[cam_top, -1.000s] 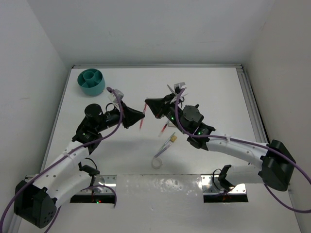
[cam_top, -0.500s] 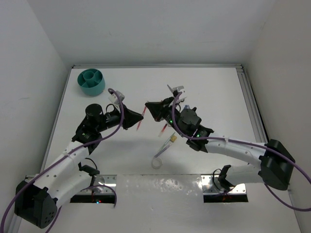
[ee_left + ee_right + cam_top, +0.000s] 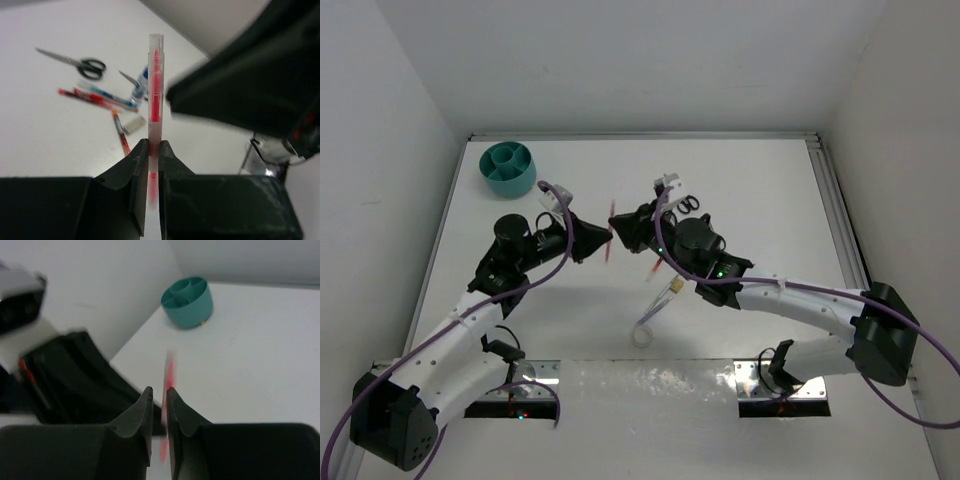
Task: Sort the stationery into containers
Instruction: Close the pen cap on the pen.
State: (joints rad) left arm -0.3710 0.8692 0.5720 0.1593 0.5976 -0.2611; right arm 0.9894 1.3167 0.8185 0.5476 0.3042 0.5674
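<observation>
My left gripper (image 3: 154, 147) is shut on a thin red pen (image 3: 155, 85) and holds it in the air above the table's middle (image 3: 611, 235). My right gripper (image 3: 160, 392) has come right up against that pen from the other side (image 3: 622, 232). Its jaws stand a narrow gap apart, and the blurred pen (image 3: 169, 371) runs along the inner face of its right finger. The teal organiser cup (image 3: 510, 168) stands at the far left corner. More stationery lies on the table: scissors (image 3: 82, 62), pens (image 3: 100, 95), a glue bottle (image 3: 141, 85) and a white eraser (image 3: 134, 125).
A tape ring (image 3: 642, 333) lies near the front, between the arms. A second pair of scissors (image 3: 685, 203) lies behind the right arm. White walls close the table in on the left, back and right. A rail (image 3: 835, 205) runs along the right edge.
My right gripper has swung left until it meets the pen in my left gripper, and its jaws have parted a little. The left arm has barely moved.
</observation>
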